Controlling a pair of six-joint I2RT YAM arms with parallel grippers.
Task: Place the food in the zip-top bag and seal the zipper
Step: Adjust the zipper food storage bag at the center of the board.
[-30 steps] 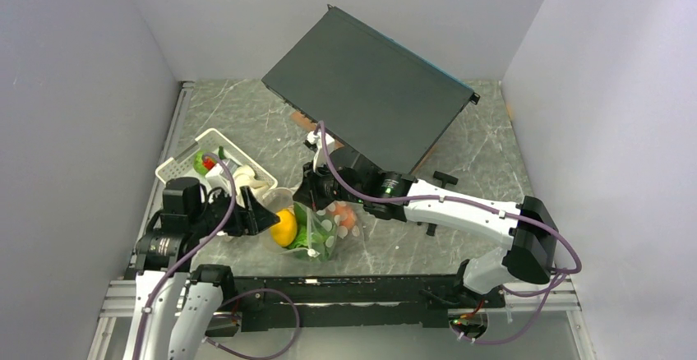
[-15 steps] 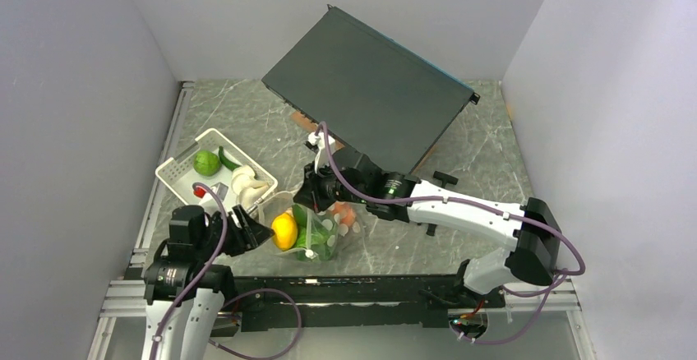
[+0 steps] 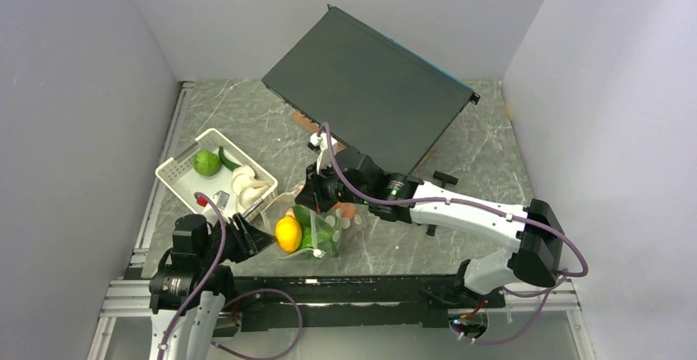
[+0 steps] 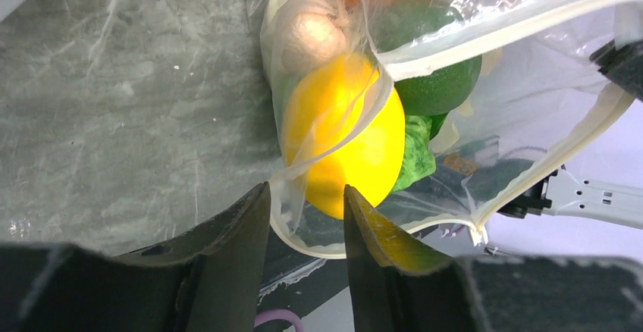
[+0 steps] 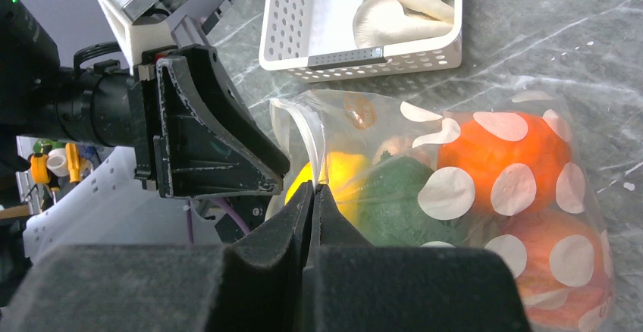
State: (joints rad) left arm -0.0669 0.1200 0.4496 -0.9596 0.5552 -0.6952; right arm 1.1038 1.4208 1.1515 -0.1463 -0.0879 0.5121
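The zip-top bag (image 3: 327,230), clear with white dots, lies on the table with its mouth facing left. In it are an orange (image 5: 504,161), a round green fruit (image 4: 440,82), lettuce (image 4: 413,150) and a mushroom (image 4: 311,32). A yellow lemon (image 4: 349,135) sits in the mouth, half under the film. My right gripper (image 5: 314,188) is shut on the bag's upper edge and holds it up. The whitish zipper (image 4: 500,32) gapes wide. My left gripper (image 4: 303,207) is open, its jaws on either side of the lower rim of the mouth, just short of the lemon.
A white perforated basket (image 3: 182,181) stands left of the bag with a green fruit (image 3: 205,163), a cucumber (image 3: 228,159) and mushrooms (image 3: 246,184). A large black case (image 3: 370,89) leans at the back. A small black part (image 3: 444,181) lies partly under the right arm.
My left arm has drawn back toward the near edge and its jaws have narrowed. The lemon stays in the bag's mouth. The right gripper keeps its hold on the bag's edge.
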